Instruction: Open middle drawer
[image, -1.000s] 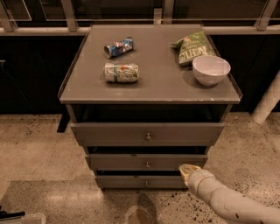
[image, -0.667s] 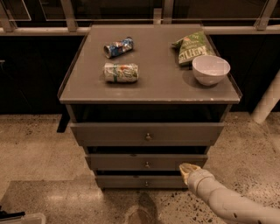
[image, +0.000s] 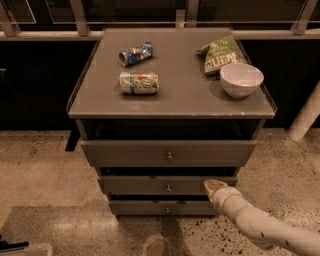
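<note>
- The grey, flat-fronted middle drawer (image: 145, 184) is the second of three in the cabinet, with one small round metal knob (image: 168, 188) at its centre and a dark gap above it.
- The robot's pale, yellow-tipped end effector (image: 214, 186) is at the right end of that drawer front, well right of the knob. I cannot tell whether it is apart or together.
- On the grey surface (image: 185, 97) above lie a crushed blue can (image: 135, 54), a green-and-white can (image: 138, 83), a green snack bag (image: 220, 54) and a white bowl (image: 241, 79).
</note>
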